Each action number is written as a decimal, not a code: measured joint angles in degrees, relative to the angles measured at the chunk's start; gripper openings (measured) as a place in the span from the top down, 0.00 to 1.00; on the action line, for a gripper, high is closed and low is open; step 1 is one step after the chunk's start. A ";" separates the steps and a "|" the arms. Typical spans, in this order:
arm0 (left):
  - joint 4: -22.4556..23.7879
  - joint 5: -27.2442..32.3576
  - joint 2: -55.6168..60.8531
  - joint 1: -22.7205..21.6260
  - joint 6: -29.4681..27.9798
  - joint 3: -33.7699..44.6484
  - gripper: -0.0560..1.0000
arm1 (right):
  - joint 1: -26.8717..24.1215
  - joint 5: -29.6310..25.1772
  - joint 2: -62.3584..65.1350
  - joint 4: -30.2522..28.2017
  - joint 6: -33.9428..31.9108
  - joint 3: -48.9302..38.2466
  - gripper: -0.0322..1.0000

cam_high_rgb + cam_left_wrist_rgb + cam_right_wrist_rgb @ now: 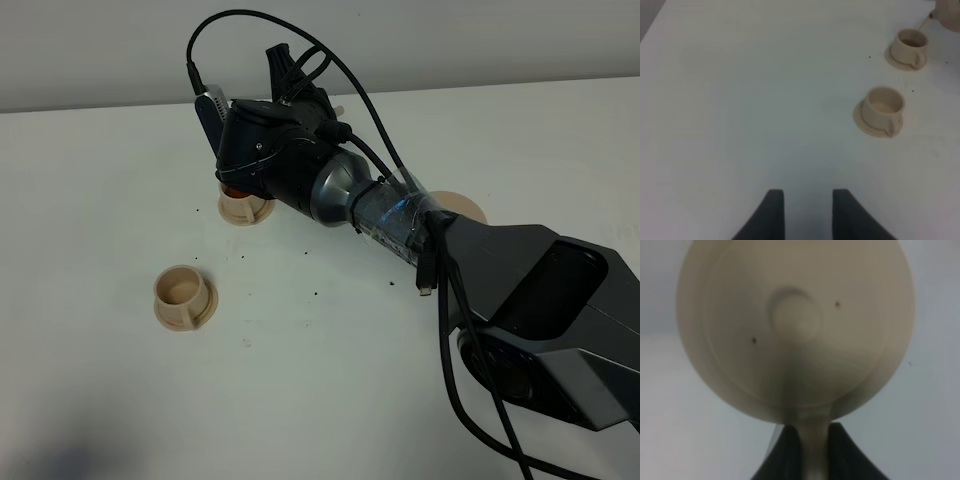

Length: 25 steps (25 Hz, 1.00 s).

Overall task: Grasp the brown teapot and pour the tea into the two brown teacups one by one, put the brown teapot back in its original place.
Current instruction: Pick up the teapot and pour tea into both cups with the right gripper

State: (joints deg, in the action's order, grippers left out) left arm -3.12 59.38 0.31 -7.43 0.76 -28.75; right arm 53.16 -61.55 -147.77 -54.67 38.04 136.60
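Two brown teacups are recorded upright on the white table point(330, 380), set apart from each other: far teacup point(245, 207) and near teacup point(182, 298). The brown teapot point(795, 325) is held off the table, just beside and above the far teacup, with its straight handle clamped between the fingers of the right end effector point(807, 455). A thin brown line point(926, 21) is noted between teapot and far teacup. The saucer point(462, 206) is partly hidden behind the right arm point(520, 290). The left end effector point(804, 215) is kept well apart from the cups, fingers parted, nothing between them.

High camera looks down, left wrist shares teacups point(883, 111)
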 joint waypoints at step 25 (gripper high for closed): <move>0.00 0.00 0.00 0.00 0.00 0.00 0.68 | 0.00 -0.06 0.00 -0.19 0.00 0.00 0.84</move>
State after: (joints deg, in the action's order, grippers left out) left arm -3.12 59.38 0.31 -7.43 0.76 -28.75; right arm 53.16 -61.61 -147.77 -54.86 38.04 136.60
